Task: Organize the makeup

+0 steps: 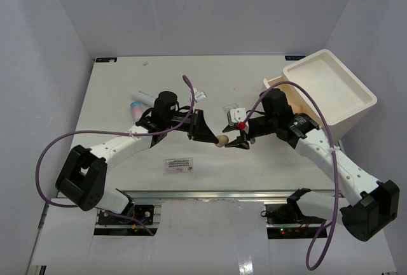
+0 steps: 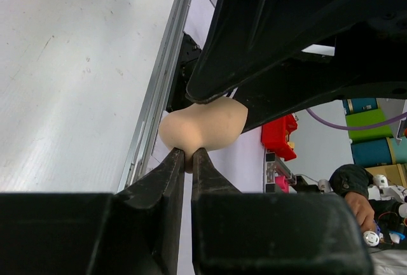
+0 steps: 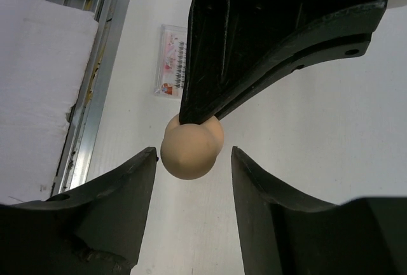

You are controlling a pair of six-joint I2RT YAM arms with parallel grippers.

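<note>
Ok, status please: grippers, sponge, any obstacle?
Left gripper shut on sponge, narrow end. Right gripper open, jaws either side of sponge, not touching. Nothing in the way. Packet on table, apart.

You won't get any readable text out of this one: the flat clear packet (image 3: 172,66) has some pink and red print beside its rows of dark dots, but it's way too small and blurry.

Sponge (image 3: 191,148): tan foam, matt, smooth.
Left claw (image 2: 189,157), right claw (image 3: 193,155): black plastic, matt, faintly textured.
Surface (image 3: 318,97): white, matt, lightly scuffed.
Packet (image 3: 172,68): clear glossy plastic.
Bin (image 1: 327,87): white matt plastic.
Rail (image 2: 159,84): bare metal.
</note>
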